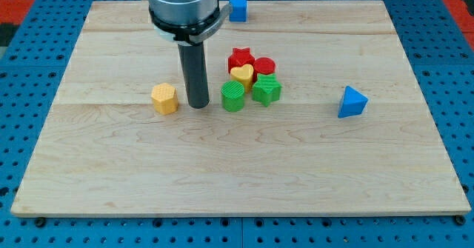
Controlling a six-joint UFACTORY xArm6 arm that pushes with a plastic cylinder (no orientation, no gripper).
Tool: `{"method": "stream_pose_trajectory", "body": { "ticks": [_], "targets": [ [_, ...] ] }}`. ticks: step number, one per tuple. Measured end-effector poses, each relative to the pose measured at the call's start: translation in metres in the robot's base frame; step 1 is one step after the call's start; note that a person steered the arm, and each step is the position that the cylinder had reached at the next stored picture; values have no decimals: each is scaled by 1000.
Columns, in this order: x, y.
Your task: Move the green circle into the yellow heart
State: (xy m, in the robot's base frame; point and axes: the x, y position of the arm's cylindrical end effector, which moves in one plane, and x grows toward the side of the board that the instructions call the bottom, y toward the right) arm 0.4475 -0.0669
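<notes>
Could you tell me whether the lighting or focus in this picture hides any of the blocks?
Camera view: even, soft light and no glare on the pale wooden board; sharp focus throughout; only faint shadows beside the dark rod's end, my tip, which stands between the yellow hexagonal block and the green round block.

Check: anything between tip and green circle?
Nothing: camera view shows bare board between my tip and the green circle, just to its right.
</notes>
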Motion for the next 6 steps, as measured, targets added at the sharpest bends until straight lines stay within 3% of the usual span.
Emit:
{"method": "stream_pose_trajectory", "body": {
  "ticks": [2, 6],
  "targets": [
    [19, 1],
    [18, 50]
  ]
}}
